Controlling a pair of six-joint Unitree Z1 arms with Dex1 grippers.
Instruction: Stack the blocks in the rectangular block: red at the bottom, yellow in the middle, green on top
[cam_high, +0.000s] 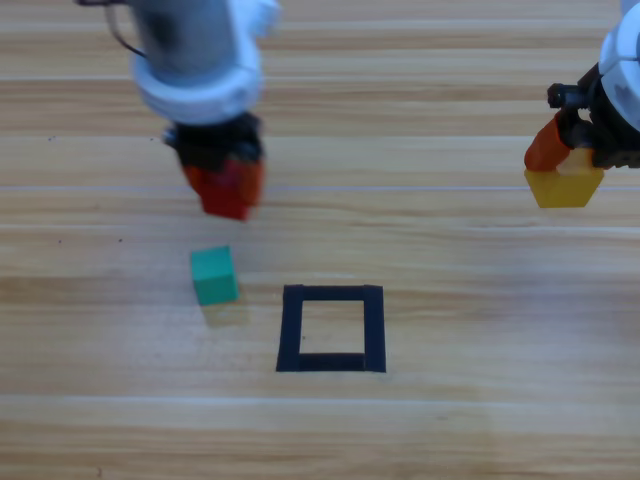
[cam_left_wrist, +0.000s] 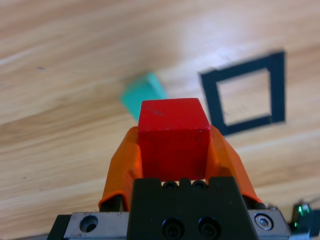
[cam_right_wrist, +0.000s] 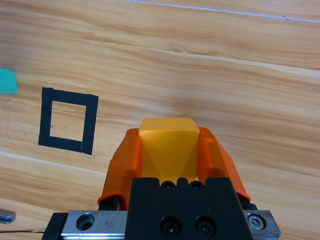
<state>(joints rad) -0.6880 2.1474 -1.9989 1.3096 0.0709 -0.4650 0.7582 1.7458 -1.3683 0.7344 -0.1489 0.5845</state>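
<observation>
Matte teal-green cube (cam_high: 214, 275) sits on grained wood table (cam_high: 450, 420), just left of the black tape square (cam_high: 332, 328), whose opening is bare. My left gripper (cam_high: 226, 192) clamps the red cube (cam_left_wrist: 173, 137) above the table. My right gripper (cam_high: 562, 160), far right, clamps the yellow cube (cam_high: 565, 185).
</observation>
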